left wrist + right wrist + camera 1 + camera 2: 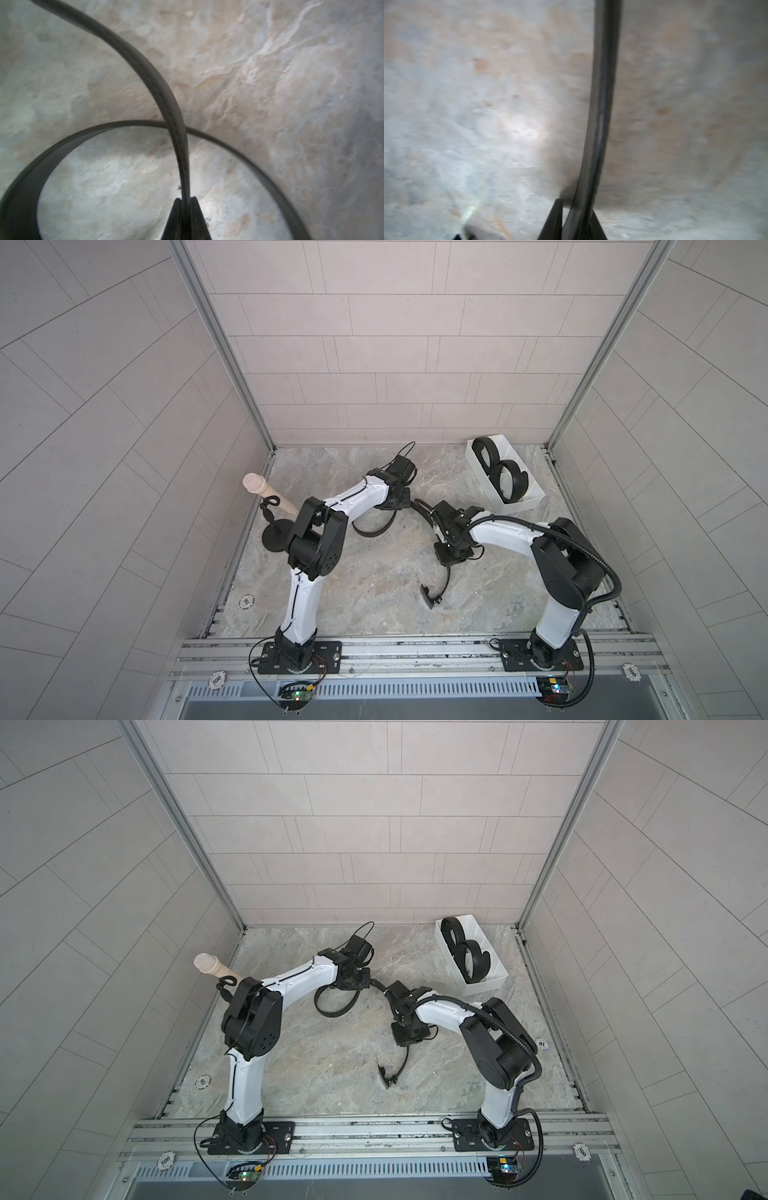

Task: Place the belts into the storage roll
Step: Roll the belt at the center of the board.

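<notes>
one belt (176,124), both ends cut off

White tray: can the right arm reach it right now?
Probably yes. The white tray lies close beside the right hand, with bare table between them. But that hand is shut on the loose belt, which the left hand also grips, so the belt may hold it back.

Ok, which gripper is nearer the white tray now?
Right. The right gripper is just off the near corner of the white tray; the left gripper is farther away, beyond it. Both hold the loose belt.
</notes>
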Controlling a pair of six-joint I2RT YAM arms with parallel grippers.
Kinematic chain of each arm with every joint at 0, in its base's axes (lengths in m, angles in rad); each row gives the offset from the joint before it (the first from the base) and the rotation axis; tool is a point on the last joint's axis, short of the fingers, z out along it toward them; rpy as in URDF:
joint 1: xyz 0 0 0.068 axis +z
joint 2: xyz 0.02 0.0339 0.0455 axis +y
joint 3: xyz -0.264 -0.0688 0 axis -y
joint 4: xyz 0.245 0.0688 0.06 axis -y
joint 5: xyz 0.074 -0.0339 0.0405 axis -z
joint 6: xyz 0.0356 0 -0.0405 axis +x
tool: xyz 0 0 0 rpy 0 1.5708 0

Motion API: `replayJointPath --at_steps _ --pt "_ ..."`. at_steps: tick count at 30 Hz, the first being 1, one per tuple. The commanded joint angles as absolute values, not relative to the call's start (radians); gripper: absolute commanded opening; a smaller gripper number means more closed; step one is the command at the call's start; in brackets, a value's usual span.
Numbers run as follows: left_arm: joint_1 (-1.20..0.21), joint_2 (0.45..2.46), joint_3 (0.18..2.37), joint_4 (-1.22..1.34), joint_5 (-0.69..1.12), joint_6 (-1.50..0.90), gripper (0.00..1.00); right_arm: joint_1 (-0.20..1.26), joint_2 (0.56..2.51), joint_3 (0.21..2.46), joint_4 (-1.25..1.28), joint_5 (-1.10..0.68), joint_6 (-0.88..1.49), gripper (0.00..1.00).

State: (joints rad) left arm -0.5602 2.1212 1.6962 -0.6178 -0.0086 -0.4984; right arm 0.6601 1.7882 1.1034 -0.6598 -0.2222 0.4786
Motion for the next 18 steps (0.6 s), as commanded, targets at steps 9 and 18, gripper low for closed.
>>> replayJointPath --at_steps 9,18 --pt "-0.599 2.198 1.753 -0.636 0.099 -0.499 0.20 0.779 1.822 1.212 -0.479 -0.412 0.647 0.50" --pt "-0.574 1.901 1.495 -0.565 0.061 -0.510 0.77 0.617 1.657 1.195 -0.666 -0.364 0.520 0.62"
